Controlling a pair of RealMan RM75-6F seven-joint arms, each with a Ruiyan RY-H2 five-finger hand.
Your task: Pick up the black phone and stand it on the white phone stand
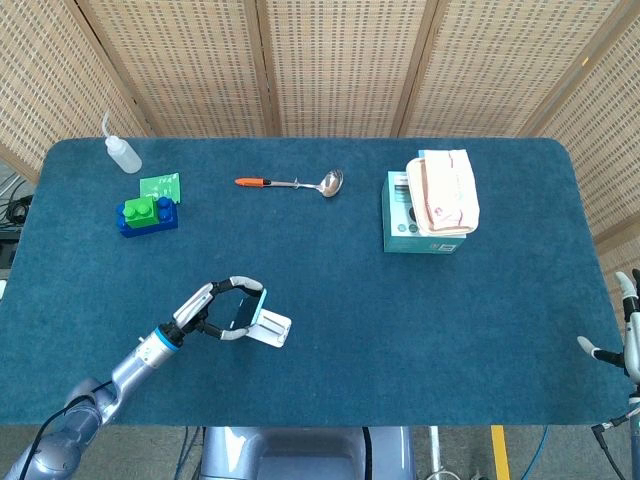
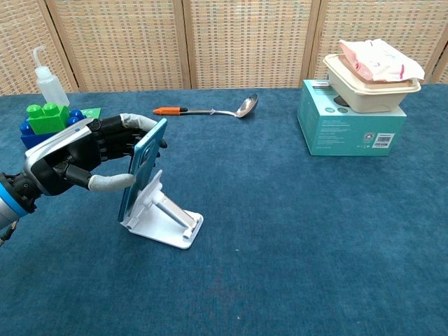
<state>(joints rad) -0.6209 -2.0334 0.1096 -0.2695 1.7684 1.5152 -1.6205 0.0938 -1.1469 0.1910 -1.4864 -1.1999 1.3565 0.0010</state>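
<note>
The left hand [image 2: 73,155] has its fingers [image 2: 133,123] on the far side edge of the black phone [image 2: 142,168] and its thumb against the near side edge, holding the phone upright and tilted, just against the raised back plate of the white phone stand [image 2: 162,213]. The stand sits on the tabletop [image 2: 294,238] near the front edge, left of centre. The right hand [image 1: 622,335] shows only at the front right corner; its fingers are apart. A toy block stack [image 2: 43,122] and squeeze bottle [image 2: 47,78] stand at the back left, a ladle [image 2: 210,109] lies near the back edge, and a teal box [image 2: 352,124] carrying a lidded container [image 2: 371,85] sits toward the back right.
</note>
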